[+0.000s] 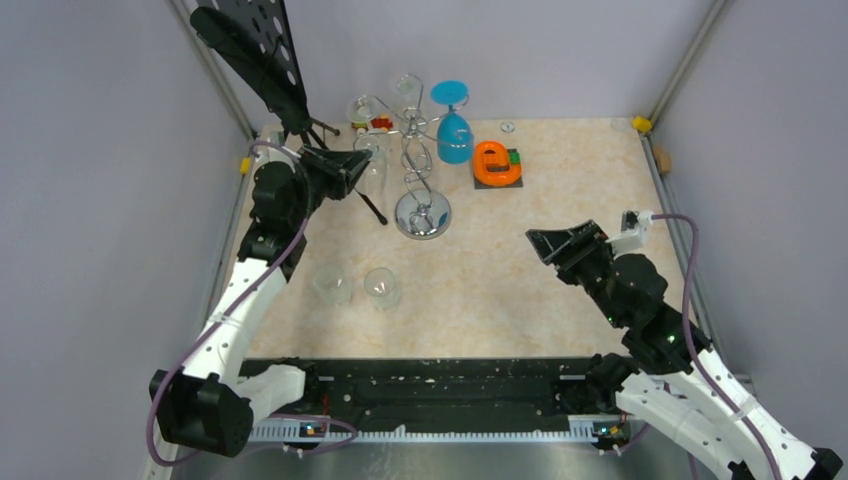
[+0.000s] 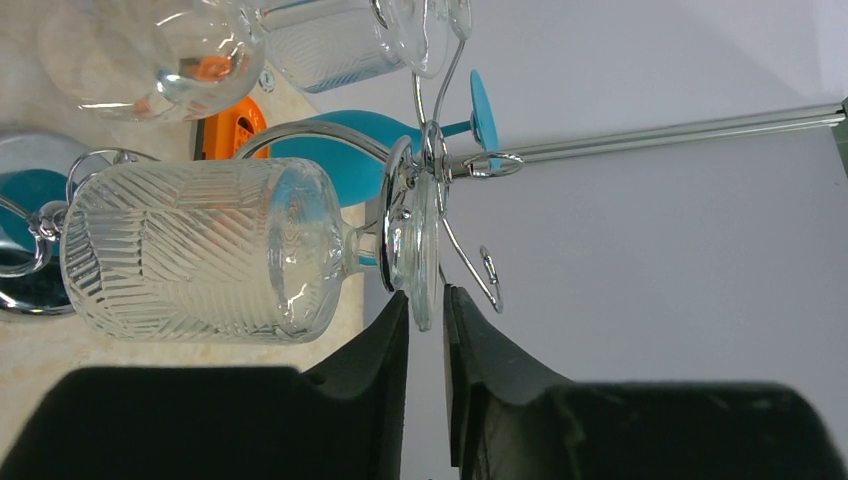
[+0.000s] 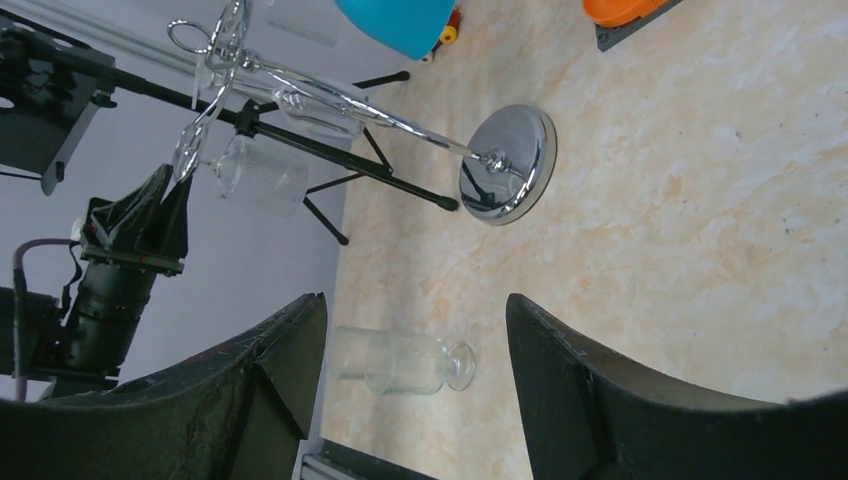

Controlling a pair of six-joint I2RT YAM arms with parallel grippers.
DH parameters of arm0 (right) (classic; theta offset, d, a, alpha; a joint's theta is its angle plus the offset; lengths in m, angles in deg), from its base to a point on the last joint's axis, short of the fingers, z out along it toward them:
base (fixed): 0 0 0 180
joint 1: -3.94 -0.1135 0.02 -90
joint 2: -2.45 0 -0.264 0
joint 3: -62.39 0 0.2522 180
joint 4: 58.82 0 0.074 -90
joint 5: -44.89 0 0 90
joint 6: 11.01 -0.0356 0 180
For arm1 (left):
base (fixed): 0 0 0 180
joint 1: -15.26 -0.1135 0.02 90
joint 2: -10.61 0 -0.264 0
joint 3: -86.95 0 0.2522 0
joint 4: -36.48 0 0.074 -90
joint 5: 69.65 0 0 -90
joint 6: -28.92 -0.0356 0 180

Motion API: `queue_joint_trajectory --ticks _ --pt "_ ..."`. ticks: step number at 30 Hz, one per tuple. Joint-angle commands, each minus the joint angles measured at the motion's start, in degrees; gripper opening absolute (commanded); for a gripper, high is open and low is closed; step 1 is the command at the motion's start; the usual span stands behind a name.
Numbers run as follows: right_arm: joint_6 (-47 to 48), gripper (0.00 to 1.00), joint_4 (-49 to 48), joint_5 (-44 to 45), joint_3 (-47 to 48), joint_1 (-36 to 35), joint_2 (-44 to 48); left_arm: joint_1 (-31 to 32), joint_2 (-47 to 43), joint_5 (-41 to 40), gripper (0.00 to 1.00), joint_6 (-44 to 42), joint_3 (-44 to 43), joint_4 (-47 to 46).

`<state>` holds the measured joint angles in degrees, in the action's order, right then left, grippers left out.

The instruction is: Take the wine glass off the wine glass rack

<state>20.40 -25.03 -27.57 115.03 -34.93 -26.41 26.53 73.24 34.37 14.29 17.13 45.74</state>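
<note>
The chrome wine glass rack (image 1: 421, 213) stands at the back middle of the table, with its round base also in the right wrist view (image 3: 508, 165). A clear ribbed wine glass (image 2: 190, 250) hangs upside down from a hook on the rack's left side (image 1: 372, 172). My left gripper (image 2: 427, 300) is at that glass's foot, its jaws nearly together with the foot's rim between the tips, not yet pinched, and it shows in the top view (image 1: 360, 163). My right gripper (image 1: 548, 243) is open and empty over the table's right middle (image 3: 415, 305).
A blue glass (image 1: 455, 135) and other clear glasses (image 1: 405, 90) hang on the rack. Two clear glasses (image 1: 332, 283) (image 1: 382, 287) stand on the table at front left. A black tripod music stand (image 1: 250, 45) is at back left, an orange object (image 1: 495, 163) right of the rack.
</note>
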Motion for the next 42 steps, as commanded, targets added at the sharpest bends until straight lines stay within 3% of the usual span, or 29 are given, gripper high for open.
queue_joint_trajectory --ticks 1,7,13,19,36,42 --pt "-0.6 0.67 -0.2 2.4 0.0 0.3 1.6 0.2 -1.1 -1.2 0.26 0.5 0.9 -3.4" --pt "-0.6 0.67 -0.2 2.3 -0.1 0.3 1.6 0.2 -0.7 -2.2 0.37 0.6 0.9 -3.0" --pt "-0.6 0.67 -0.2 2.4 -0.2 0.3 1.5 0.2 0.4 -2.4 0.40 -0.5 0.6 -3.0" --pt "-0.6 0.67 0.1 2.4 -0.2 0.3 1.6 0.2 0.8 -1.9 0.26 -0.6 1.2 -3.0" --pt "-1.2 0.67 0.1 3.1 -0.5 0.3 2.1 0.2 -2.2 -1.2 0.03 -0.2 -0.3 0.4" --pt "-1.4 0.67 0.1 3.1 -0.7 0.3 2.2 0.2 -1.9 -0.7 0.20 0.0 -0.5 0.1"
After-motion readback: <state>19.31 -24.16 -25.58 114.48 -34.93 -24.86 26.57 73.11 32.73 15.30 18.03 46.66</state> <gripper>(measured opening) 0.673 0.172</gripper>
